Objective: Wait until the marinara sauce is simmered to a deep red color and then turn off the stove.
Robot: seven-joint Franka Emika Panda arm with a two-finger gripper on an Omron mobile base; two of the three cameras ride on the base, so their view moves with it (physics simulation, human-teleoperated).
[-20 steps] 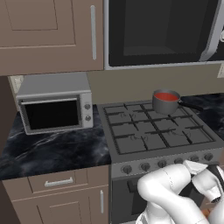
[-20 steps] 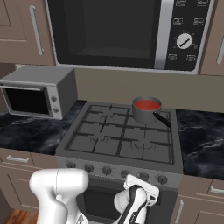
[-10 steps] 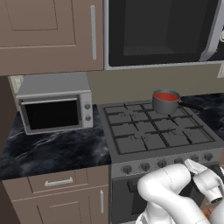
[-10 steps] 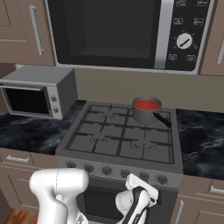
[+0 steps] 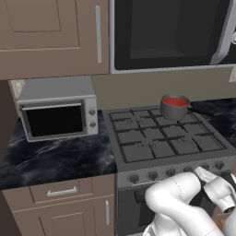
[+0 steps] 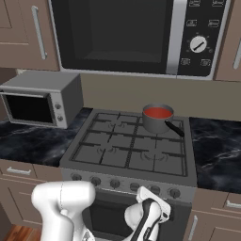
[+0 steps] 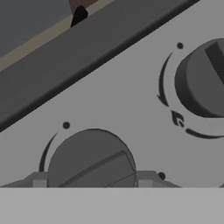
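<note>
Silver toaster oven (image 5: 59,110) on black marble counter (image 5: 50,159), left of the range, dark glass door shut. Large black-windowed microwave (image 6: 136,35) mounted above, round dial on its right panel. Brown upper cabinet (image 5: 50,34) with vertical bar handle. Drawer (image 5: 60,191) below counter, horizontal handle.

Arm folding low, hand pointing forward.
The white arm (image 6: 63,202) is bending down and forward, and the gripper (image 7: 89,180) is holding its two fingertips apart, one on either side of a round knob (image 7: 89,162).
</note>
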